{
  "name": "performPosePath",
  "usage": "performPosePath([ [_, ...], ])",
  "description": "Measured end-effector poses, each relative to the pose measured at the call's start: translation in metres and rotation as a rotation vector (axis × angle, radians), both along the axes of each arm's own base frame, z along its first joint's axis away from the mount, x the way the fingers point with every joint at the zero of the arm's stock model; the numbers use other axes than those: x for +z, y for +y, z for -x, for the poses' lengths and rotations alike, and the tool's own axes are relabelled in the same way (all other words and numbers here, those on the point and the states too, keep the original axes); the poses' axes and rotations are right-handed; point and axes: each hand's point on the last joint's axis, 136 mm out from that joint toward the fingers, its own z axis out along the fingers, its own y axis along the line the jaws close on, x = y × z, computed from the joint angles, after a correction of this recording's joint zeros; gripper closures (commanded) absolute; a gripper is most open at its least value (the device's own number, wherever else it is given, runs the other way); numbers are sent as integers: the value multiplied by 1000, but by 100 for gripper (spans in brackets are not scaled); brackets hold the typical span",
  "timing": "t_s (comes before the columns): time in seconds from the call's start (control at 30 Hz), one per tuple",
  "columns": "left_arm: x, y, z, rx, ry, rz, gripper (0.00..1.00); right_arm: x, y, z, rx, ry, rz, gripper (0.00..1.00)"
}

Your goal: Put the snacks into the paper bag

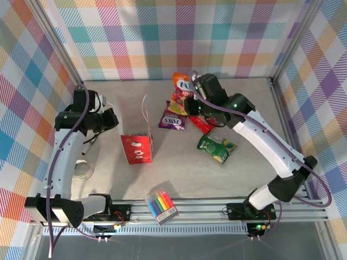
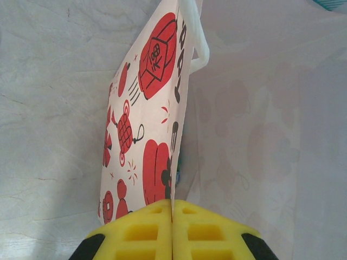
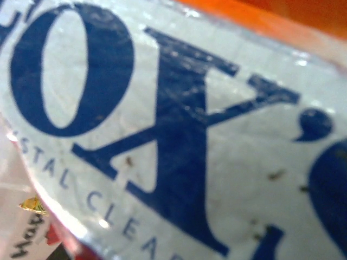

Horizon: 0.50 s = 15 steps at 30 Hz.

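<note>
The small glossy candy packets lie clustered toward the far right of the pale table (image 1: pixel 179 173). An orange packet (image 1: pixel 181 81) is farthest back, a purple packet (image 1: pixel 172 120) and a red packet (image 1: pixel 200 124) lie nearer, and a green packet (image 1: pixel 217 147) sits a little apart, its long axis slanting from far-left to near-right. The right gripper (image 1: pixel 191 91) is at the orange packet (image 3: pixel 179 135), whose white "FOX'S" label runs slantwise close to the wrist camera; its fingers grip it. The left gripper (image 2: pixel 172 208) has its yellow pads (image 2: pixel 141 230) pressed together on the thin rim of the white-and-red paper bag (image 1: pixel 135 149), which stands left of centre, apparently mouth up, handles toward the far wall. The packets look light, crinkly and slippery, best pinched at a flat sealed end; the bag looks flimsy and might buckle if tugged
</note>
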Motion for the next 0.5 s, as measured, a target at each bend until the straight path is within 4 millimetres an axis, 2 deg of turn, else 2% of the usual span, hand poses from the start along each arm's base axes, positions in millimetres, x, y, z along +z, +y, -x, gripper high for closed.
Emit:
performPosePath([
  [0.2, 0, 0, 0, 0, 0, 0, 97, 48, 22, -18, 53, -112, -52, 89],
  [0.5, 0, 0, 0, 0, 0, -1, 97, 104, 53, -13, 185, -220, -232, 91],
])
